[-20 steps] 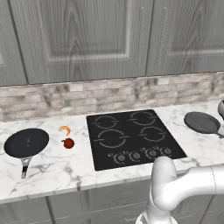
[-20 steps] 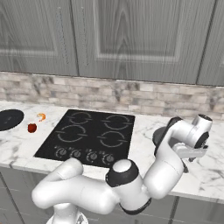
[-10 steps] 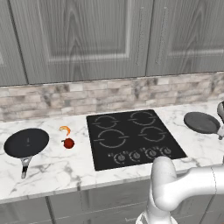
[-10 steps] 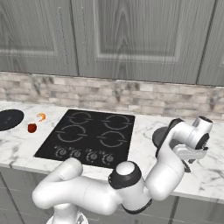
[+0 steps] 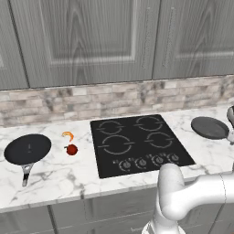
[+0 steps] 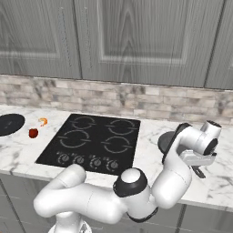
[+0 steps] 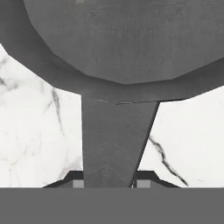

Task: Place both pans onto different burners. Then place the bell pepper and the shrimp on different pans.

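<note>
Black pan (image 5: 27, 149), far left counter: empty; shrimp (image 5: 68, 135) and bell pepper (image 5: 71, 149) just beside it. Cooktop (image 5: 137, 144): all burners bare. Grey pan (image 5: 209, 127), right counter: empty; my gripper (image 7: 107, 183) has just closed from wide onto its handle (image 7: 114, 144), so lifting comes next

Gripper (image 7: 109, 183) closed in since a second ago: jaws went from wide apart to tight against both sides of grey pan (image 7: 127, 39) handle. Hand settled slightly lower at pan on table (image 6: 150, 154), right of cooktop.
</note>
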